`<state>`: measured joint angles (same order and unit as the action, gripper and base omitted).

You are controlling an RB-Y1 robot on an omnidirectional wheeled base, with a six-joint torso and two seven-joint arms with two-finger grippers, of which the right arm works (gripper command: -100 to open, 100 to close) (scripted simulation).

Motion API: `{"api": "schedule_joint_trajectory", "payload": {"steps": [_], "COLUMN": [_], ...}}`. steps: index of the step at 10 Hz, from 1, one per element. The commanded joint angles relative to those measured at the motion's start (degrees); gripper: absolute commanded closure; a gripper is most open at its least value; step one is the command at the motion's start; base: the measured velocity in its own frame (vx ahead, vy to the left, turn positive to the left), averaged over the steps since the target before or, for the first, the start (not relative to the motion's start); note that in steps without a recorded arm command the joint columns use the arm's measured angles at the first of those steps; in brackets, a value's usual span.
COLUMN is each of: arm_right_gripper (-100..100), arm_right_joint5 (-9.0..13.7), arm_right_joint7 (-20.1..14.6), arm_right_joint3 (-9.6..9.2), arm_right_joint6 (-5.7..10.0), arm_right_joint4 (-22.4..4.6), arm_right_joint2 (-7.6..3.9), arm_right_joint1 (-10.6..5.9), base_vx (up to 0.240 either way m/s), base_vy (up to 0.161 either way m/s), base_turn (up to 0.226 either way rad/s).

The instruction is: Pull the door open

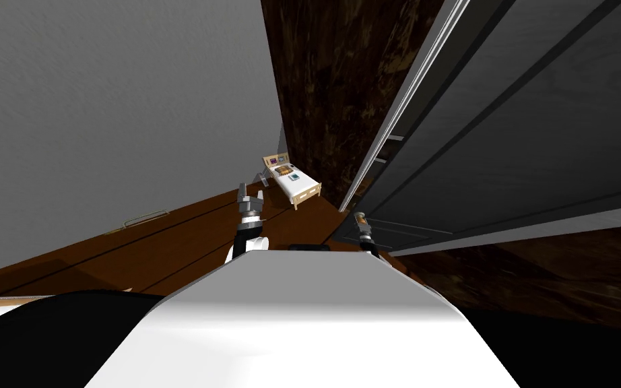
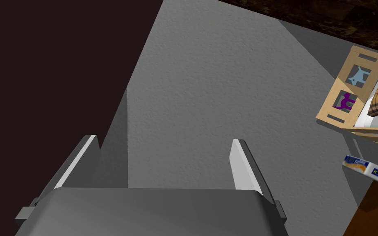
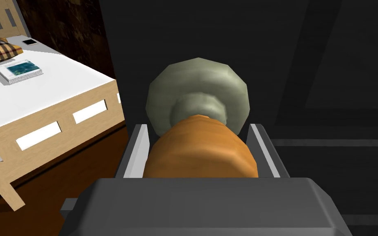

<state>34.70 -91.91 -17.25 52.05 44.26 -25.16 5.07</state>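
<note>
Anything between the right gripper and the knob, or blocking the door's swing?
Nothing visible. The right gripper is shut on the orange knob, its fingers pressing the knob's sides. The bed stands past the edge of the dark door, apart from it.

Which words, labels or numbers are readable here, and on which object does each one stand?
"KM BETA", cut off at the picture's edge: side of the small white and blue box near the light wooden bed.
Print on that box's top: too blurred to read.
The white book with a blue-green cover on the bed: no readable text.
</note>
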Motion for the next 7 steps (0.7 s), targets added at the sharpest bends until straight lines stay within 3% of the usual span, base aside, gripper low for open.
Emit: {"api": "schedule_joint_trajectory", "payload": {"steps": [1,2,3,7], "arm_right_gripper": [100,100,100,100], "arm_right_joint5": [-0.4,-0.3,-0.9,-2.1], "arm_right_joint7": [-0.9,-0.7,-2.0,-4.4], "arm_right_joint3": [-0.86,-0.59,-1.89,-4.26], "arm_right_joint6": [0.51,0.42,1.56,4.02], "arm_right_joint4": [0.5,-0.1,0.0,0.3], "arm_right_joint2": [-0.57,-0.32,-1.19,-3.23], "arm_right_joint1": [0.5,0.1,0.92,2.44], "base_vx": [-0.203,-0.086,-0.144,-0.195], "base_vy": [-0.044,-0.02,-0.012,-0.039], "base_turn": [0.071,0.025,0.098,0.084]}}
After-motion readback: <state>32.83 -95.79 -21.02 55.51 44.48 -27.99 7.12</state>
